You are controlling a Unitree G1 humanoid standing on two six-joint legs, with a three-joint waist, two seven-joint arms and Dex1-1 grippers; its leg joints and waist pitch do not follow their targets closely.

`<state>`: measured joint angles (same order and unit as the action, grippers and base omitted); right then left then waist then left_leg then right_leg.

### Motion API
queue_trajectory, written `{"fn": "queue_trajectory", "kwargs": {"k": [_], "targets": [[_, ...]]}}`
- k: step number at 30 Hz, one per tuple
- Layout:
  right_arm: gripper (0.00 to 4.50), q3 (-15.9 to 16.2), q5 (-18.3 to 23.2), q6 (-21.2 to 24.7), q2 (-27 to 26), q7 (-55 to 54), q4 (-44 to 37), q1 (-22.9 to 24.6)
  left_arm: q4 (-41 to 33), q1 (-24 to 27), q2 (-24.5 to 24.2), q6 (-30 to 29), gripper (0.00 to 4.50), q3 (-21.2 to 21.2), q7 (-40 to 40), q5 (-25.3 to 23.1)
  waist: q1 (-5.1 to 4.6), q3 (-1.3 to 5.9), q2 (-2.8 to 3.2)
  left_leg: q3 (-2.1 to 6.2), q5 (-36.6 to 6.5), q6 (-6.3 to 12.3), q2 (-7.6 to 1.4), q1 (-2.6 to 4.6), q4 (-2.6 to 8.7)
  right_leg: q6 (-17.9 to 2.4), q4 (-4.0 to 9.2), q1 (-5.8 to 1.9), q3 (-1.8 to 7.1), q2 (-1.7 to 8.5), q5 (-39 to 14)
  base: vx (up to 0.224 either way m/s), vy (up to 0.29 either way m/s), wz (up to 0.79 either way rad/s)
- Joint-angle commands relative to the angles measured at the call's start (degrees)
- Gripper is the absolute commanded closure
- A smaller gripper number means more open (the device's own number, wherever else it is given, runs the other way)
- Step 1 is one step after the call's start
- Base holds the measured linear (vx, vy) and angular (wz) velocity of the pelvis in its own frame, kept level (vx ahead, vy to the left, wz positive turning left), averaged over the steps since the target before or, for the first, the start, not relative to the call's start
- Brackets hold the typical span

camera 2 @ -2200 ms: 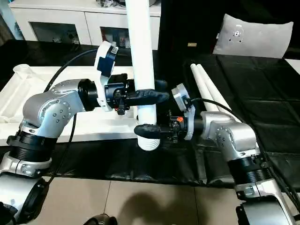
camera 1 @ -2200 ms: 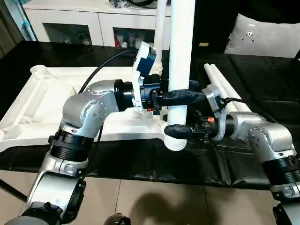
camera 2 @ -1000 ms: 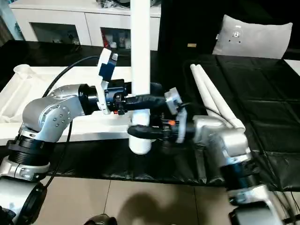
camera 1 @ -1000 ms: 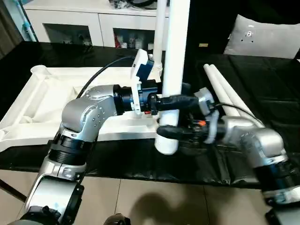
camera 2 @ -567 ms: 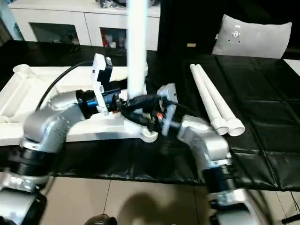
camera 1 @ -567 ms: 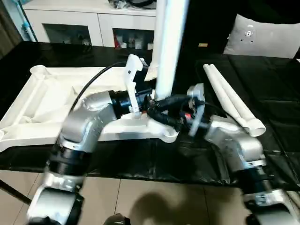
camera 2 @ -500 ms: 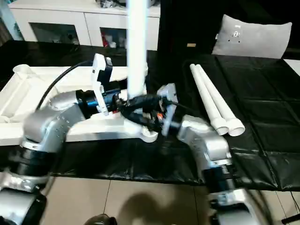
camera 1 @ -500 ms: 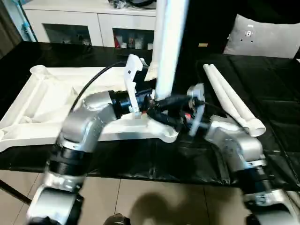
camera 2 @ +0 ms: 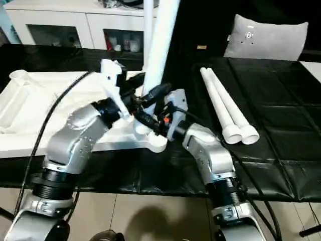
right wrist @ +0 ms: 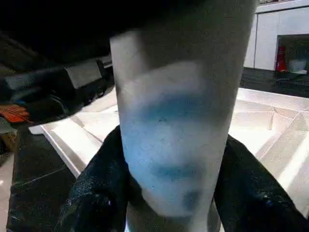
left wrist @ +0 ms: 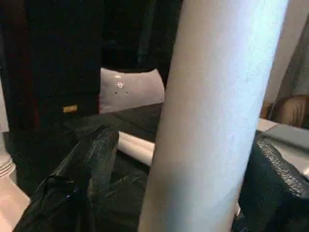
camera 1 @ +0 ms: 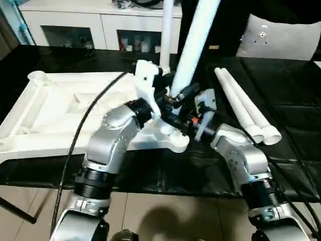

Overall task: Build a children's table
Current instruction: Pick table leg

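Observation:
The white tabletop (camera 1: 60, 108) lies underside up on the black-covered bench. I hold one white leg (camera 1: 193, 42) in my right gripper. It leans, top towards the right, and its lower end sits at the near right corner socket (camera 1: 175, 143). My left gripper (camera 1: 179, 93) is open around the leg, with black fingers (left wrist: 91, 159) on either side. Just below it, my right gripper (camera 1: 173, 122) is shut on the same leg (right wrist: 169, 125). A second leg (camera 1: 167, 25) stands upright at the far right corner. Two more legs (camera 1: 246, 108) lie side by side on the right.
A white cabinet with glass doors (camera 1: 100, 30) stands behind the bench, and a grey cushion (camera 1: 281, 37) rests at the back right. A black cable (camera 1: 95, 110) arcs from my left wrist over the tabletop. The bench's front edge (camera 1: 165, 188) runs above a tiled floor.
Both grippers have carried the leg left and down, from over the bench's front edge to the near right corner socket. It now leans instead of standing upright. The camera shifted slightly.

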<state>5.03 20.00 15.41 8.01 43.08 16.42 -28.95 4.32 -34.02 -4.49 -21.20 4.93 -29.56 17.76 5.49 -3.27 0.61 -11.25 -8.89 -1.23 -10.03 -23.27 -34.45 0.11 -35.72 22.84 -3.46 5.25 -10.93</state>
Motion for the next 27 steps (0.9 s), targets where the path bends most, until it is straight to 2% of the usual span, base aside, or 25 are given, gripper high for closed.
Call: {"fn": "queue_trajectory", "kwargs": {"k": [1,3,11,12,14,16,18,20,22,23,24,27], "targets": [[2.57,-0.23,-0.31,-1.15,0.39,0.20,-0.25,-0.25,0.63,-0.57,-0.63,-0.06,0.81,0.22,0.62,-0.83,-0.06,4.15,-0.15,1.68,-15.02,-0.97,-3.03,1.78,4.39,-9.82,4.65,-2.18,2.35,3.21,-11.81,0.000,0.000,0.00],[2.57,-0.26,-0.36,-1.35,0.43,0.06,-0.14,-0.23,0.62,-0.53,-0.67,-0.07,0.81,0.19,0.75,-1.21,-0.11,4.15,0.01,1.72,-15.43,-1.21,-3.06,1.82,4.44,-9.86,4.63,-2.13,2.35,3.18,-11.73,0.000,0.000,0.00],[2.57,-0.33,-0.97,-1.81,0.19,-0.09,0.25,-0.33,1.28,-0.24,-0.45,0.79,0.81,0.84,1.39,-2.48,-0.33,4.16,-0.11,1.69,-15.27,-0.95,-3.00,1.72,4.39,-10.07,4.62,-2.22,2.38,3.19,-10.99,0.000,0.000,0.00],[2.57,-0.32,-1.03,-1.81,0.19,-0.07,0.27,-0.32,1.55,-0.29,-0.69,1.28,1.10,1.08,1.71,-3.23,-0.32,4.16,-0.10,1.70,-15.31,-0.92,-3.02,1.77,4.42,-10.05,4.66,-2.19,2.37,3.19,-11.10,0.000,0.000,0.00],[2.57,-0.25,-1.12,-1.80,0.22,-0.01,0.26,-0.27,1.91,-0.40,-1.09,1.77,1.18,1.41,1.98,-4.19,-0.28,4.15,-0.07,1.75,-15.55,-0.97,-3.08,1.77,4.45,-9.91,4.70,-2.20,2.39,3.27,-11.50,0.000,0.000,0.00],[2.57,-0.15,-1.23,-1.79,0.26,0.12,0.25,-0.16,3.36,-0.97,-2.11,2.87,1.21,1.60,4.72,-7.57,-0.35,4.12,-0.04,1.79,-15.78,-1.09,-3.10,1.77,4.51,-9.69,4.72,-2.16,2.38,3.20,-11.43,0.000,0.000,0.00],[2.57,-0.11,-1.27,-1.84,0.27,0.15,0.29,-0.15,3.82,-1.18,-2.22,2.88,1.52,1.30,5.78,-8.25,-0.39,4.13,-0.06,1.76,-16.03,-1.28,-3.05,1.82,4.47,-9.64,4.70,-2.17,2.37,3.25,-11.65,0.000,0.000,0.00],[2.57,-0.06,-1.44,-1.92,0.29,0.19,0.41,-0.24,4.43,-1.68,-2.69,3.30,1.58,1.23,6.64,-9.25,-0.37,4.17,-0.11,1.75,-15.73,-1.24,-3.05,1.80,4.44,-9.80,4.70,-2.15,2.38,3.25,-11.46,0.000,0.000,0.00],[2.57,-0.21,-1.68,-1.93,0.25,0.19,0.51,-0.34,4.85,-1.96,-4.56,5.36,1.59,3.18,5.79,-12.19,-0.31,4.23,-0.08,1.78,-15.42,-1.18,-3.06,1.86,4.44,-9.69,4.63,-2.08,2.37,3.21,-11.04,0.000,0.000,0.00],[2.57,-0.21,-1.68,-1.93,0.25,0.19,0.51,-0.34,4.85,-1.96,-4.56,5.36,1.68,3.18,5.79,-12.19,-0.35,4.20,-0.10,1.78,-15.60,-1.03,-3.10,1.86,4.50,-9.62,4.69,-2.04,2.39,3.15,-11.00,0.000,0.000,0.00],[2.57,-0.27,-1.73,-1.90,0.24,0.21,0.59,-0.41,5.21,-2.01,-5.75,6.28,1.95,4.28,5.57,-13.88,-0.28,4.23,-0.03,1.83,-15.40,-1.11,-3.10,1.79,4.49,-9.54,4.58,-2.15,2.38,3.28,-10.80,0.000,0.000,0.00],[2.57,-0.29,-1.80,-1.92,0.22,0.22,0.64,-0.43,5.39,-2.03,-6.10,6.67,1.93,4.60,5.61,-14.42,-0.34,4.24,-0.05,1.73,-15.04,-1.10,-3.11,1.77,4.43,-10.11,4.47,-2.10,2.39,3.24,-9.73,0.000,0.000,0.00]]}}
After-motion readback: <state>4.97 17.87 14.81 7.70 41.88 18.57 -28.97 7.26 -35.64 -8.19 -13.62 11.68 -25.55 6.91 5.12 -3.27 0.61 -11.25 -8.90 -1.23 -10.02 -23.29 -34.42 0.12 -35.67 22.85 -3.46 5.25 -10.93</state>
